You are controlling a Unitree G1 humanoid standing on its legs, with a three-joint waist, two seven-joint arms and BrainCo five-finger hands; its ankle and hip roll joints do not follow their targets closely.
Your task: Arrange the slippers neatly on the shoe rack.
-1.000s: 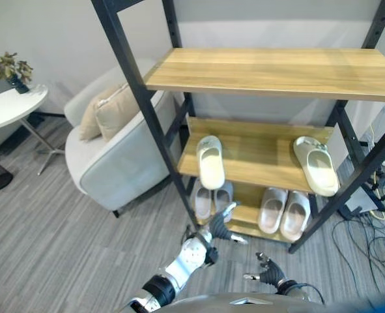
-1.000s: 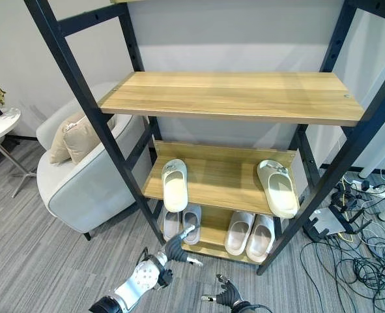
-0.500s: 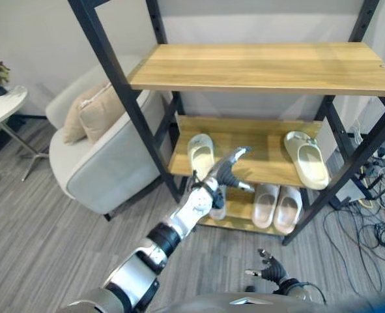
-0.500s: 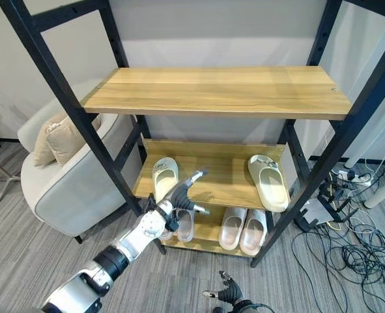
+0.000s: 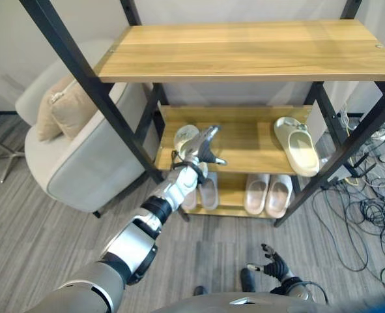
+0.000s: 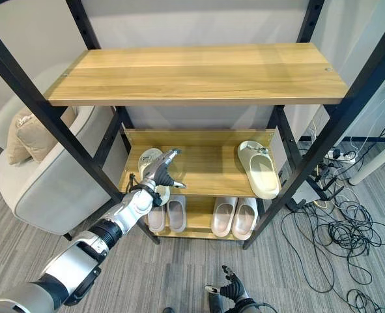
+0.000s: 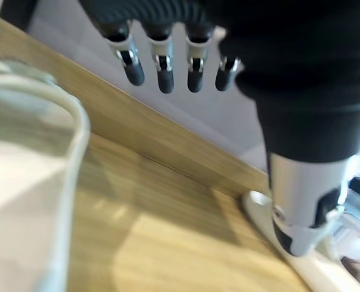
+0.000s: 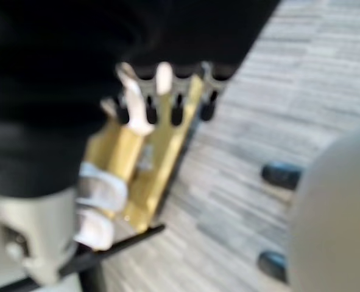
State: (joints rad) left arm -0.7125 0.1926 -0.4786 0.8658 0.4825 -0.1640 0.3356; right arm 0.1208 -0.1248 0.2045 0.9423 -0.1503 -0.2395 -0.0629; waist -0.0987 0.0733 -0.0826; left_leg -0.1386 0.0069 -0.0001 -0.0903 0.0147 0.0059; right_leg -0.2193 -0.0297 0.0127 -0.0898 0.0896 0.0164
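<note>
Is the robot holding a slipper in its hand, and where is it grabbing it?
No. The left hand hovers open over the cream slipper on the middle shelf, fingers straight. The right hand holds nothing either.

The shoe rack [image 6: 45, 117] has black metal legs and three wooden shelves; the top shelf [image 6: 199, 72] is a bare board; the middle shelf [image 6: 205, 166] has one pale slipper [image 6: 146, 160] at 9 o'clock and another pale slipper [image 6: 258, 169] at 3 o'clock, well apart; the bottom shelf [image 6: 202, 228] has a grey pair [image 6: 166, 214] on the left and a whitish pair [image 6: 234, 216] beside it; the rack stands on a grey striped floor [image 6: 179, 274].
</note>
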